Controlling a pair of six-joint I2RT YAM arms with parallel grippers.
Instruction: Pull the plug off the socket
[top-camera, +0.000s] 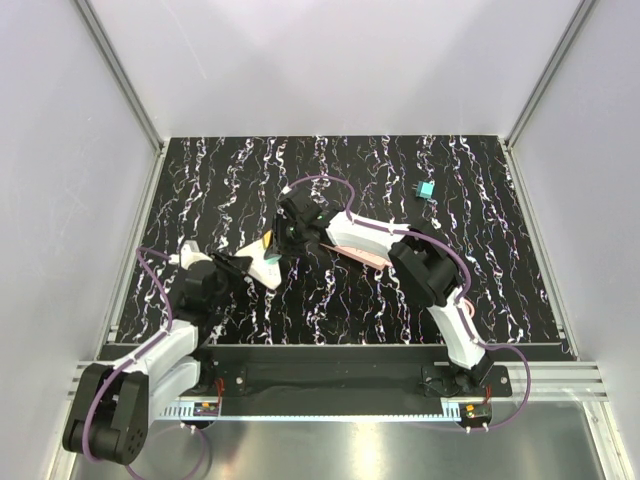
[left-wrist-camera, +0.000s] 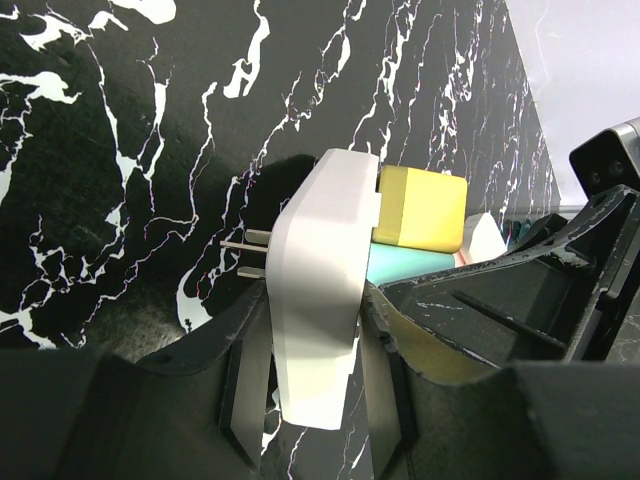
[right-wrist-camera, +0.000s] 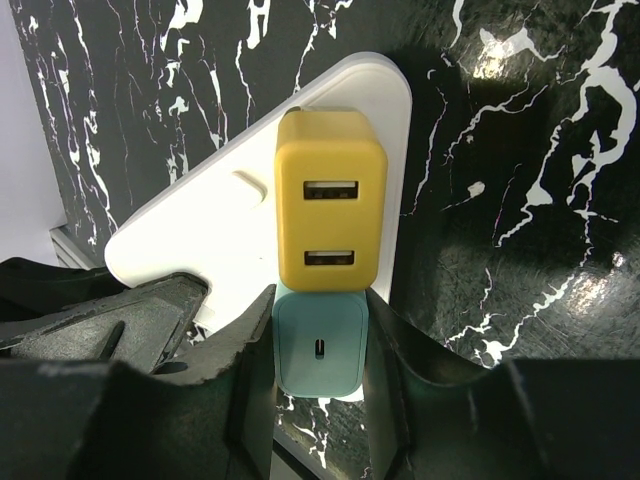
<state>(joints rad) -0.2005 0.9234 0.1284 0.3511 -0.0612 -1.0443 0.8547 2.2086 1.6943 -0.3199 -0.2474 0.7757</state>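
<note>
Socket (left-wrist-camera: 315, 290) firm in left pincer (left-wrist-camera: 316, 392), teal plug (right-wrist-camera: 320, 350) snug in right pincer (right-wrist-camera: 320, 325), yellow plug (right-wrist-camera: 330, 200) flush beside.

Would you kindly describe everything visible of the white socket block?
The socket is a white, smooth plastic block shaped as a rounded triangle, with a small oval bump on its face. Three metal prongs stick out of its back. A yellow plug with two USB ports and a teal plug beside it sit in its face. The left gripper clamps its sides; the right gripper grips the teal plug.
</note>
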